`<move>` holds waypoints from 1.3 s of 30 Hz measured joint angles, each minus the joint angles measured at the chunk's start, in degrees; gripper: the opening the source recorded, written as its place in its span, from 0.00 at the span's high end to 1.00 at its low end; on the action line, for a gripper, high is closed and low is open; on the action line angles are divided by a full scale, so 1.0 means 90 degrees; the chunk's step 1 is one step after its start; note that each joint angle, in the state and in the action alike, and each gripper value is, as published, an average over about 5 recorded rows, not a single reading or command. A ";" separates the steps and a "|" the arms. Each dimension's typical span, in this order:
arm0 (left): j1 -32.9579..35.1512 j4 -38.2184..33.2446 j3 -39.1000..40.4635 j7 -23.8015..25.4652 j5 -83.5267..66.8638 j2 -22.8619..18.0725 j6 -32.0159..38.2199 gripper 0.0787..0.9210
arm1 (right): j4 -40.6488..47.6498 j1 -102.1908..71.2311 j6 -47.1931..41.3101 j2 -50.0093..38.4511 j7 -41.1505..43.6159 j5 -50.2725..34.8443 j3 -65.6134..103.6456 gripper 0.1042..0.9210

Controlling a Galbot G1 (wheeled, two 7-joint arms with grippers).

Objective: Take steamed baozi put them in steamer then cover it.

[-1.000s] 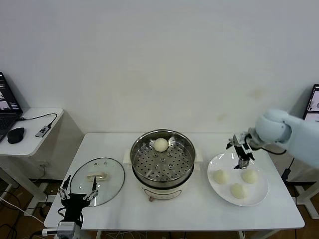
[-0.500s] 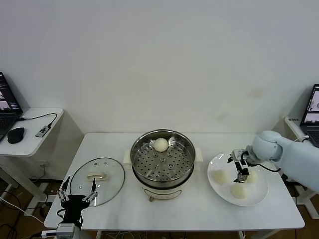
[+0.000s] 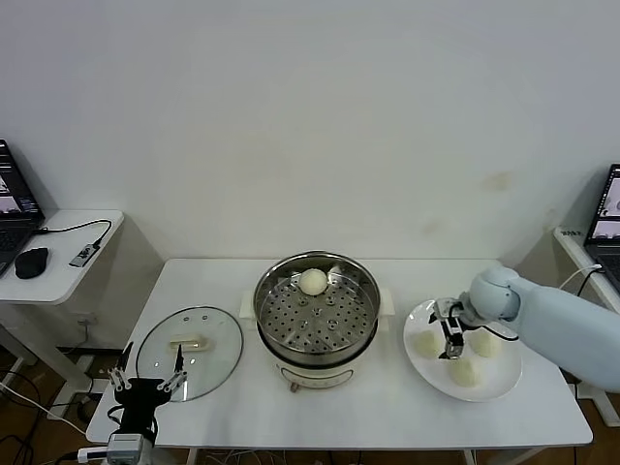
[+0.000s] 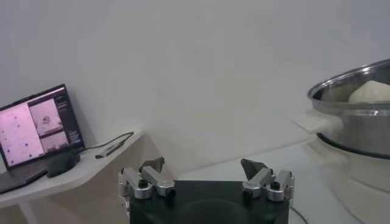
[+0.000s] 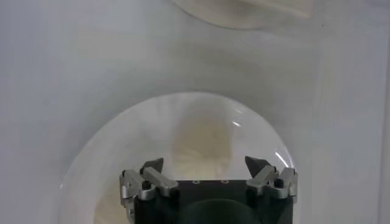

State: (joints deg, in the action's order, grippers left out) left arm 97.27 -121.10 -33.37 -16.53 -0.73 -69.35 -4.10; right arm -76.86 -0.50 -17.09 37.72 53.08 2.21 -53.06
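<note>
The steel steamer (image 3: 316, 315) stands mid-table on its white base, with one baozi (image 3: 312, 282) at the back of its perforated tray. Three more baozi lie on the white plate (image 3: 494, 380) to the right: one on the left (image 3: 424, 344), one at the front (image 3: 465, 370), one on the right (image 3: 487, 341). My right gripper (image 3: 450, 341) is open and low over the plate, between the left and right buns. In the right wrist view a bun (image 5: 201, 145) lies ahead of the spread jaws. The glass cover (image 3: 189, 352) lies flat left of the steamer. My left gripper (image 3: 148, 381) is open at the front left edge.
A side table (image 3: 53, 254) at the left holds a laptop, a mouse (image 3: 31, 262) and a small device. The left wrist view shows the steamer's rim (image 4: 350, 91) with a bun inside. Another laptop (image 3: 608, 205) stands at the far right.
My right gripper has moved straight down, from higher up to low over the plate between the buns. The left arm has not moved.
</note>
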 measured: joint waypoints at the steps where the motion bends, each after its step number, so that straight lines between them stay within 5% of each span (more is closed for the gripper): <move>1: -0.0006 0.0003 -0.0003 0.0000 0.0000 0.0002 0.0000 0.12 | 0.0033 -0.0024 0.0005 0.0031 -0.0006 0.0014 0.0018 0.13; 24: -0.0053 0.0044 0.0024 -0.0011 0.0006 -0.0060 -0.0001 0.12 | 0.0188 -0.0102 0.0010 0.0151 0.0126 0.0193 0.0171 0.45; 39: -0.0052 -0.0108 -0.0002 0.0016 -0.0049 0.0033 -0.0074 0.12 | -0.0470 0.1439 -0.0256 -0.0351 0.0631 -0.0564 -0.0502 0.47</move>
State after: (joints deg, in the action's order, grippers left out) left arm 96.80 -122.07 -33.40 -16.39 -1.17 -69.05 -4.76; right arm -81.10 12.45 -19.39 34.56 58.76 -2.87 -57.58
